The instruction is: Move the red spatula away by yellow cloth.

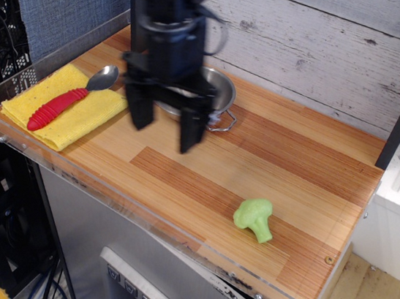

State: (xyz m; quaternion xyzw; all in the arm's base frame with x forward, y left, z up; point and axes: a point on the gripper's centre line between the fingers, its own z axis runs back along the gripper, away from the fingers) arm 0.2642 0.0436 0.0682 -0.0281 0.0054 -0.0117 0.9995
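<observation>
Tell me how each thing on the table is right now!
red spatula: lying on the cloth, bowl end off its far edge, untouched.
yellow cloth: spread flat at the table's left end.
hand: open, empty, fingers pointing down.
steel pan: upright, partly hidden behind the hand.
green broccoli toy: lying on bare wood.

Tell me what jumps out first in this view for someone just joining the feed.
The black gripper dominates, hanging open above the wooden table, partly hiding a steel pan behind it. At the far left, the red spatula lies diagonally on the yellow cloth, its silver bowl past the cloth's back edge. A green broccoli toy sits alone near the front right.
</observation>
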